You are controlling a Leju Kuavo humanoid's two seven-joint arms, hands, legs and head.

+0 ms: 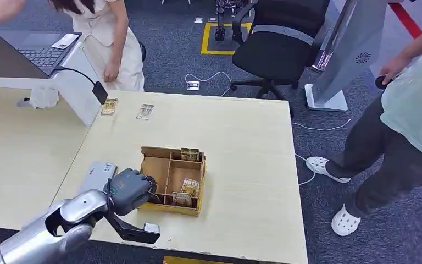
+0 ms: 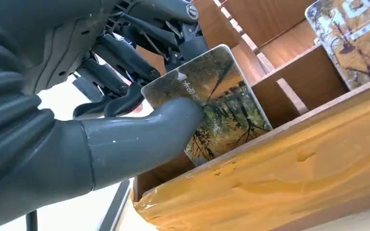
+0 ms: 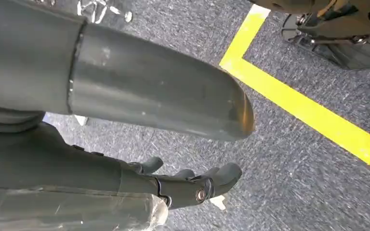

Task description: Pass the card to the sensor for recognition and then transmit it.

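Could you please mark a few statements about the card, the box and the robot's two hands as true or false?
1. The left hand pinches a card between thumb and fingers. True.
2. The wooden box has no cards in it. False: cards stand in several of its compartments, such as one at the far side.
3. The right hand holds a card over the table. False: it holds nothing and hangs over grey carpet beside a yellow tape line.
4. Two cards lie flat near the table's far edge. True.
5. The held card is already at the black sensor. False: it is at the box, with the sensor at the table's far left corner.
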